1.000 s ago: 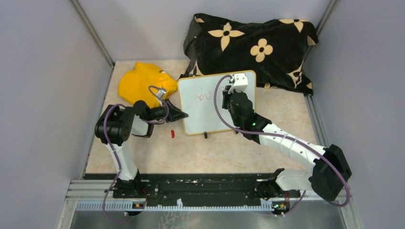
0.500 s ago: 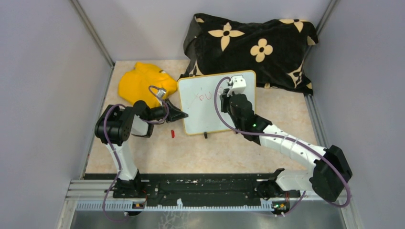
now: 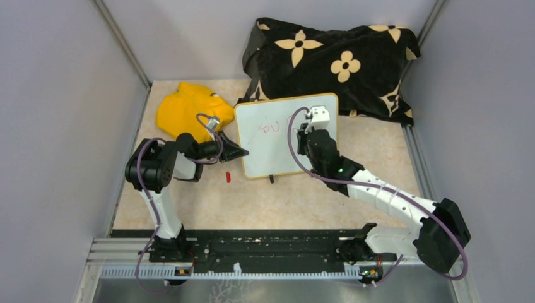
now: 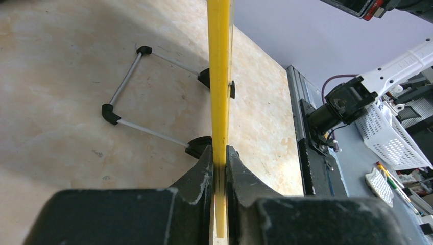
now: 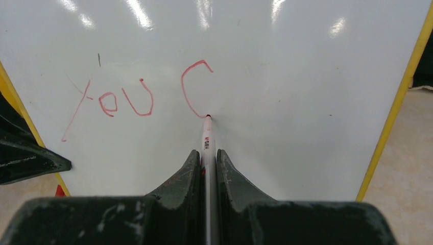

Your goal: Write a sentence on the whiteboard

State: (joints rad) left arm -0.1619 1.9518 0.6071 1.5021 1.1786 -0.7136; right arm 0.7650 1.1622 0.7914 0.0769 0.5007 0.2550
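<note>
From above, the whiteboard (image 3: 272, 154) stands propped in the middle of the frame on the table (image 3: 284, 202). A yellow cloth (image 3: 188, 107) lies to its upper left and a dark flowered blanket (image 3: 334, 60) behind it. The left gripper (image 3: 240, 151) meets the board's left edge. The right gripper (image 3: 307, 134) reaches over its upper right part. Faint red marks of the sentence (image 3: 272, 128) show near the top of the board, and the lower part is bare. A small red cap (image 3: 228, 177) lies on the table at the board's lower left.

In the left wrist view, the left gripper's (image 4: 219, 158) jaws are closed tight on the board's yellow rim (image 4: 219, 61), which runs up the middle of the frame. The wire stand (image 4: 125, 92) shows to the left.

In the right wrist view, the right gripper (image 5: 207, 161) has its jaws clamped on a thin marker (image 5: 207, 143). The marker's tip touches the board at the foot of a red "C". To the left of that letter reads "You".

By my reading, one word and the first letter of the next are done. The rest of that word and all further words are yet to be written.
</note>
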